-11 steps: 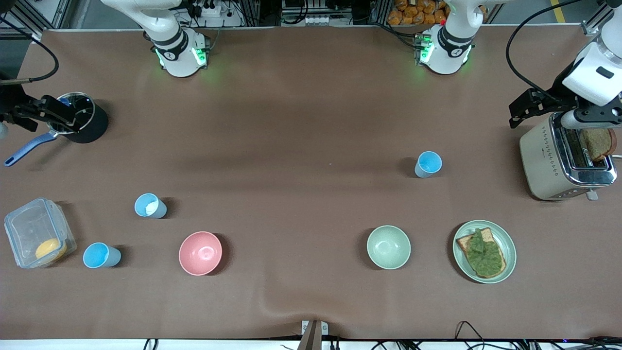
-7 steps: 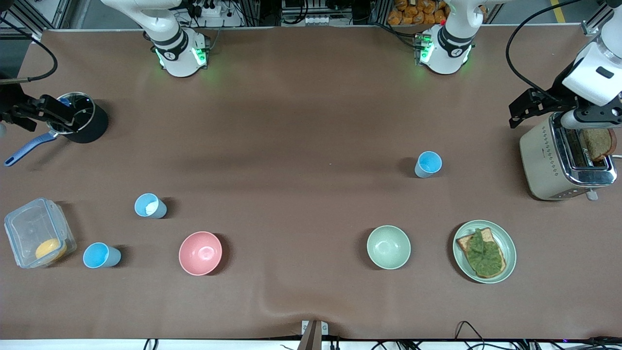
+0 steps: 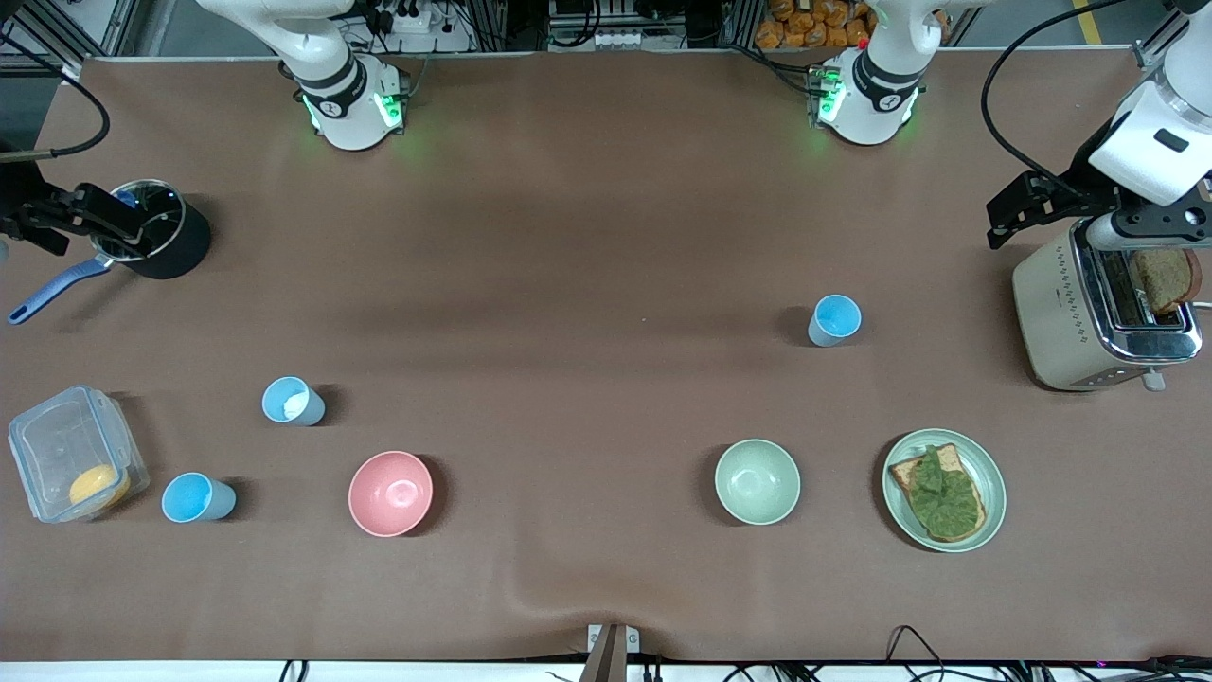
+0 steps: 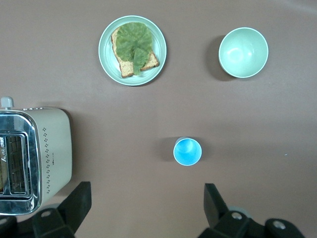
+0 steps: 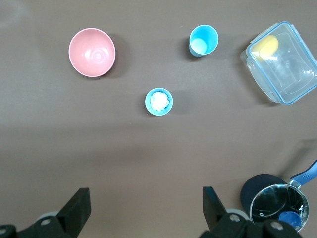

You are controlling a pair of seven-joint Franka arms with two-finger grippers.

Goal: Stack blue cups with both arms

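Three blue cups stand upright and apart on the brown table. One cup (image 3: 834,320) is toward the left arm's end, also in the left wrist view (image 4: 187,151). Toward the right arm's end, a cup (image 3: 293,401) holds something white, as the right wrist view (image 5: 159,101) shows. An empty cup (image 3: 197,498) stands nearer the front camera, also in the right wrist view (image 5: 203,40). My left gripper (image 3: 1013,213) is open and empty, high beside the toaster; its wrist view (image 4: 147,198) shows bare table between the fingers. My right gripper (image 3: 95,223) is open and empty over the pot, also in its wrist view (image 5: 146,203).
A pink bowl (image 3: 390,493) and a pale green bowl (image 3: 757,481) stand near the front. A plate with toast (image 3: 985,474) and a toaster (image 3: 1060,313) are at the left arm's end. A clear lidded container (image 3: 57,436) and a black pot (image 3: 180,248) are at the right arm's end.
The left arm's hand has not moved. The cups have not moved.
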